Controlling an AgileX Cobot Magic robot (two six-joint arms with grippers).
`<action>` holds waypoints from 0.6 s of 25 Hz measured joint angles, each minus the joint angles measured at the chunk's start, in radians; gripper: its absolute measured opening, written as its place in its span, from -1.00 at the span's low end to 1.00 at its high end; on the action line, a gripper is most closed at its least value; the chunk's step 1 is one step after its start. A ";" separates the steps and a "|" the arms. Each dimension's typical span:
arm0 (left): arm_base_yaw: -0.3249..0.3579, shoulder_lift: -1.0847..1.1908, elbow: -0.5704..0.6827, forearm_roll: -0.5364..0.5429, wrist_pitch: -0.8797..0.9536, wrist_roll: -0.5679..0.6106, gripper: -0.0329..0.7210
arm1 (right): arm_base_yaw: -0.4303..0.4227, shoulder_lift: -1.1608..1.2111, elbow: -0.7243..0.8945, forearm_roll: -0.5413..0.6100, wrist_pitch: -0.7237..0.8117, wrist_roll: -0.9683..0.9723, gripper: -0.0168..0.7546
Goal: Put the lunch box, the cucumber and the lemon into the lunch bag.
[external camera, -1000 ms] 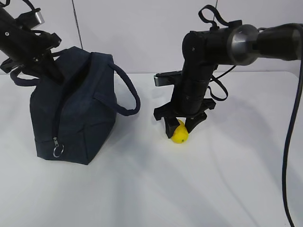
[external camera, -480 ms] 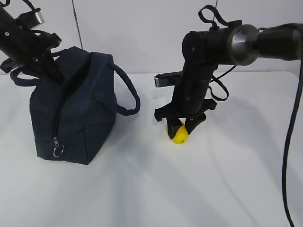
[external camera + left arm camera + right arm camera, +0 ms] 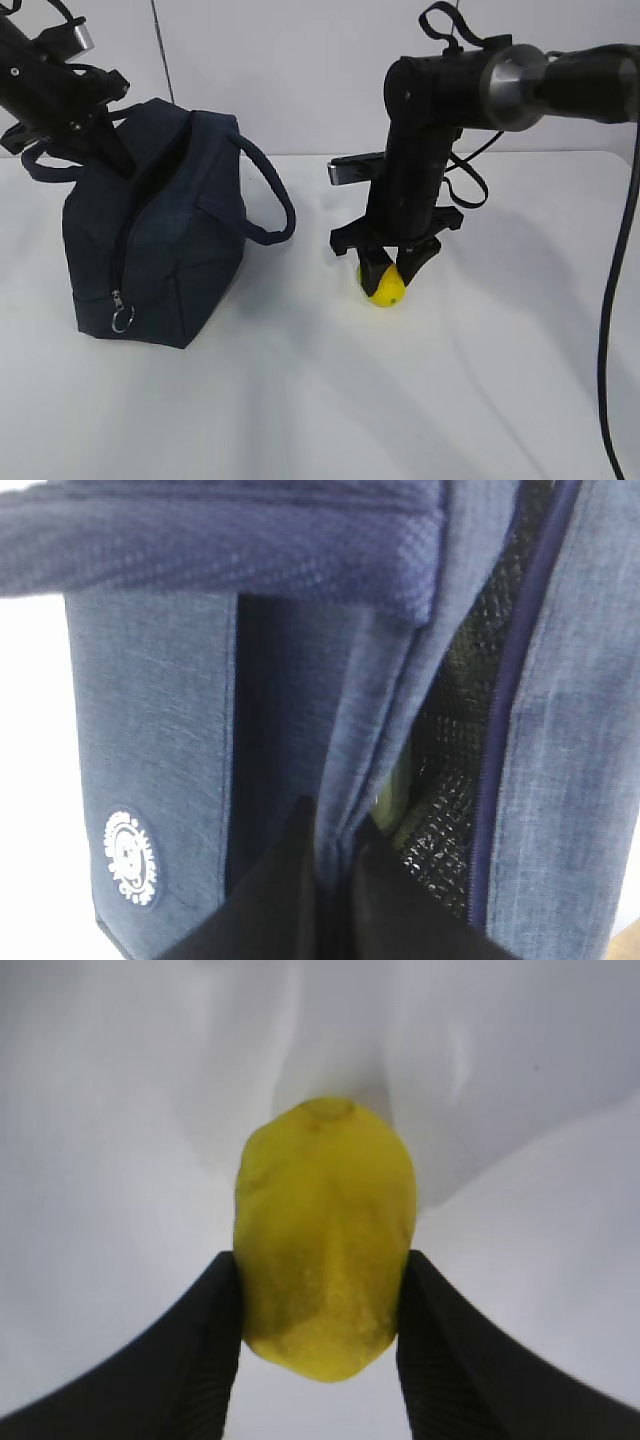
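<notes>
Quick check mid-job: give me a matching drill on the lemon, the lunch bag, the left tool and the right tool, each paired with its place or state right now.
Things:
1. lemon
2. lunch bag
3. left tool
4. right tool

States:
A. pinching fabric at the bag's top opening
B. fingers either side of the yellow fruit
C. on the white table, right of the bag
D. upright, zipper open along the top

Pairs: 1-C, 2-D, 3-A, 4-B

One lemon [image 3: 386,288], one lunch bag [image 3: 155,235] with two loop handles, and two tools: right tool [image 3: 388,272], left tool [image 3: 335,865].
</notes>
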 joint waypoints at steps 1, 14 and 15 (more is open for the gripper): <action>0.000 0.000 0.000 0.000 0.000 0.000 -0.91 | 0.000 0.000 -0.018 -0.001 0.020 0.000 -0.09; 0.000 0.000 0.000 0.006 0.000 0.000 -0.91 | 0.000 -0.123 -0.140 0.079 0.052 -0.008 -0.09; 0.000 0.000 0.000 0.007 0.000 0.000 -0.91 | 0.000 -0.138 -0.140 0.120 0.054 -0.020 -0.09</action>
